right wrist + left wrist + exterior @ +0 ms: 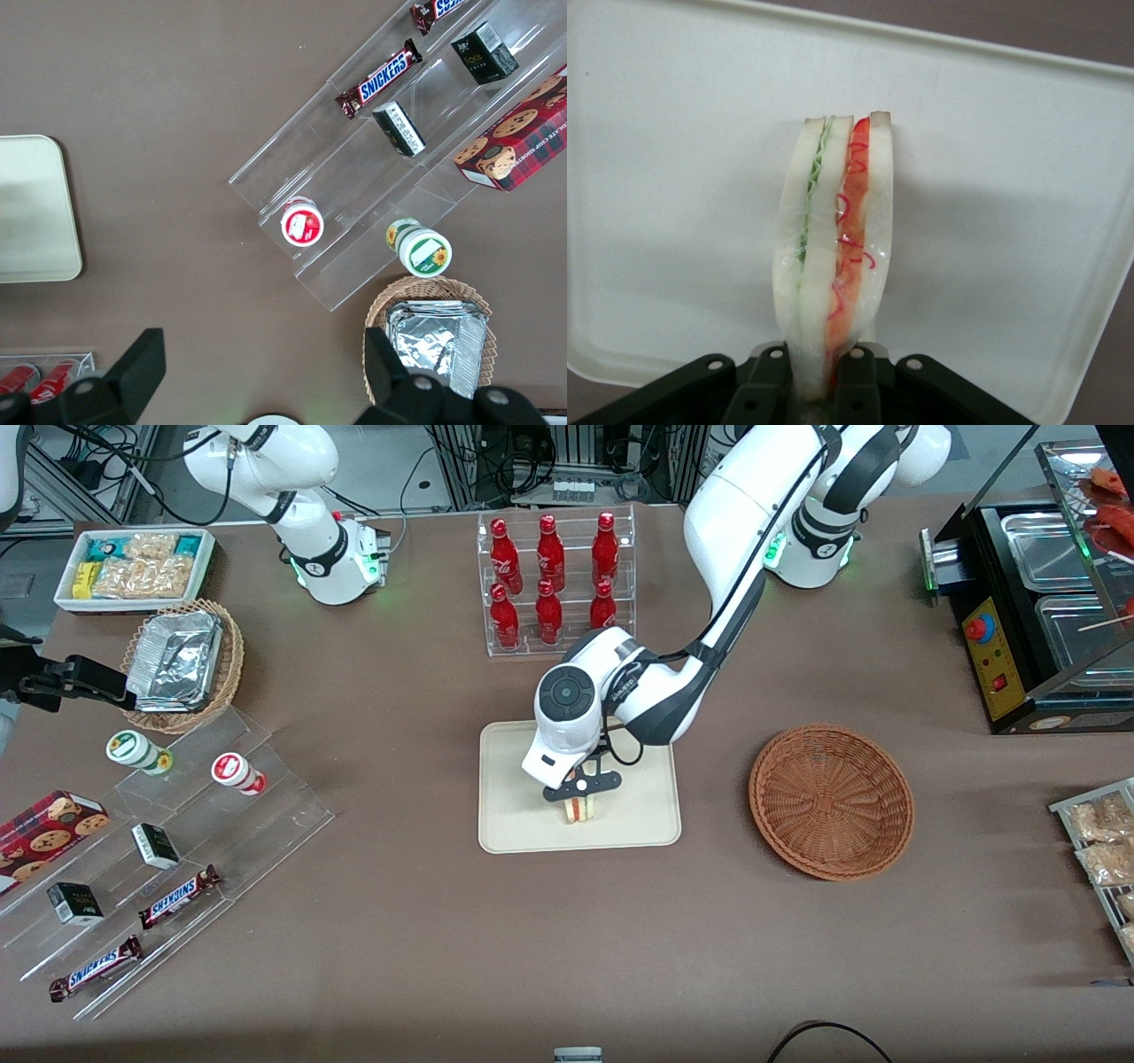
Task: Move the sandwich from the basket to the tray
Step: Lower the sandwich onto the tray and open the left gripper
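Nearest the front camera, chocolate bars (175,896) lie on a clear stepped stand (168,841) toward the parked arm's end of the table (425,957). Farther in, the tray (514,815) lies flat near the middle of the table. The gripper (580,797) hangs low over the tray's nearer half, and its two black fingers (855,390) pinch the sandwich (580,809) between them. The wrist view shows the sandwich (833,257) standing on edge, its bread slices and its red and green filling pressed together where the fingers grip, with the pale tray (673,177) under it. Whether the sandwich touches the tray or hangs just above it cannot be told.

The basket (831,801) sits beside the tray toward the working arm's end, apart from it, with nothing showing in it. Farther from the camera than the tray, a clear rack (556,580) holds red bottles (549,553). Toward the parked arm's end, a lighter basket (226,677) holds foil containers (177,657).
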Controlling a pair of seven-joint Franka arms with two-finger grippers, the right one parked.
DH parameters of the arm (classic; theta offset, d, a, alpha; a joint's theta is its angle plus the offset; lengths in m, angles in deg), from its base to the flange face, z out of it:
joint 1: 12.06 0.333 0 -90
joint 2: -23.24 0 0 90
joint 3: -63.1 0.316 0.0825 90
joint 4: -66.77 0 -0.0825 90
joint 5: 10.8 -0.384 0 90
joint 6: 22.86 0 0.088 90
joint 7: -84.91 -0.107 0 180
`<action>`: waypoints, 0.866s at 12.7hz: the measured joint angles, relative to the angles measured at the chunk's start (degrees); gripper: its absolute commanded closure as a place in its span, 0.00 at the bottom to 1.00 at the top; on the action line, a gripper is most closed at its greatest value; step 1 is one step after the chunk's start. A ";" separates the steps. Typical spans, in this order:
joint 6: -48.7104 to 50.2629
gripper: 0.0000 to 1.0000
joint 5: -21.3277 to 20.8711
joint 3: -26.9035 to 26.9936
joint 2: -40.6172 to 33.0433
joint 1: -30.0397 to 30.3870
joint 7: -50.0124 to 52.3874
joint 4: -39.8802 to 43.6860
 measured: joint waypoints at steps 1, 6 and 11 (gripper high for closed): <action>0.28 1.00 0.11 0.00 0.15 0.00 0.08 0.00; 0.50 0.00 0.15 -0.01 0.97 -0.43 0.90 0.00; 0.51 0.00 0.16 0.02 1.09 -0.55 1.68 0.45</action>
